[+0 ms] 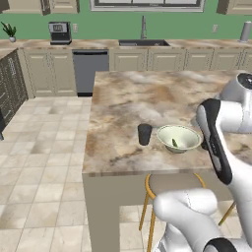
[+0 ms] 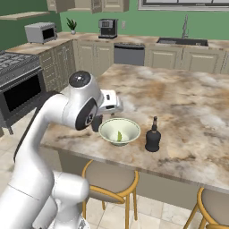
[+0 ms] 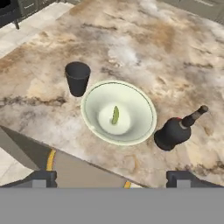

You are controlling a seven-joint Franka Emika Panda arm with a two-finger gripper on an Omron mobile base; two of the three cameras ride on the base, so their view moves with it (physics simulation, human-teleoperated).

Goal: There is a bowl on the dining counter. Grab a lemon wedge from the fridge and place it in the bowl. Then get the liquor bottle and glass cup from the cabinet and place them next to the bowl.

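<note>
Hovering released above the counter [image 3: 175,52], the claw [image 3: 111,179] looks finished: lemon wedge [image 3: 115,115] in the bowl [image 3: 144,109], glass cup [image 3: 77,78] at ten o'clock, liquor bottle [image 3: 177,131] at four, leaving only a retreat.

The white arm [image 2: 67,112] rises from the base and bends forward at a dark-jointed elbow, with the wrist and hand angled downward. In the hand view the gripper [image 3: 111,178] points down and its two dark fingertips [image 3: 41,178] sit far apart at the bottom edge — jaws spread wide, nothing between them. In the left base view the forearm [image 1: 216,142] slants down — the hand itself is hidden behind it.
</note>
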